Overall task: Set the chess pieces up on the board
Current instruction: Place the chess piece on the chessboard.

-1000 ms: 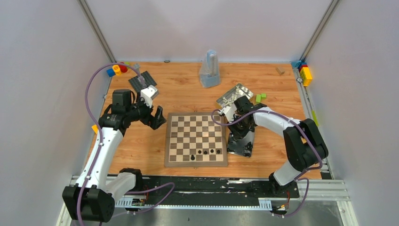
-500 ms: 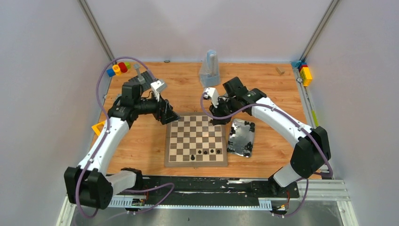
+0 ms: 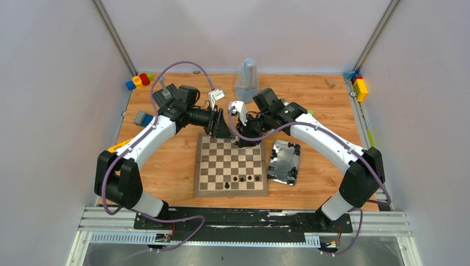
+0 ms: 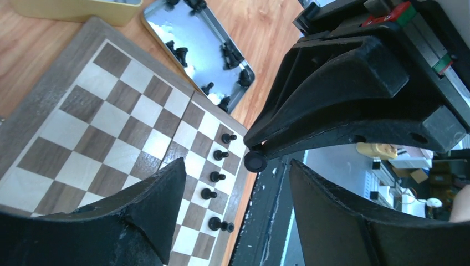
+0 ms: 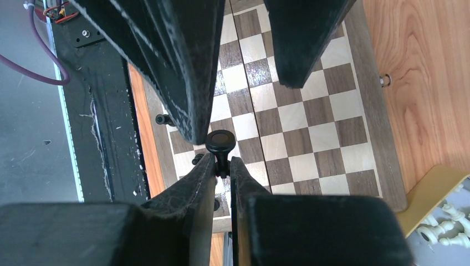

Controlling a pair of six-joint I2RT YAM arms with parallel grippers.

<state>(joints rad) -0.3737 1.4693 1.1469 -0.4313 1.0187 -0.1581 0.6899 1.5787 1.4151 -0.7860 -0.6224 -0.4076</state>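
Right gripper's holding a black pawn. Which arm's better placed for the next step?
Left, probably. The right gripper is shut on the black pawn, and its head sits just ahead of the open left gripper, which looks set to close and take it.

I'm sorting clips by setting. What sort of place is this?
Probably a robotics lab test cell: a wood-grain tabletop walled by plain grey panels, two white-and-black robot arms bolted to a metal rail, and a checkered wooden chessboard between them.
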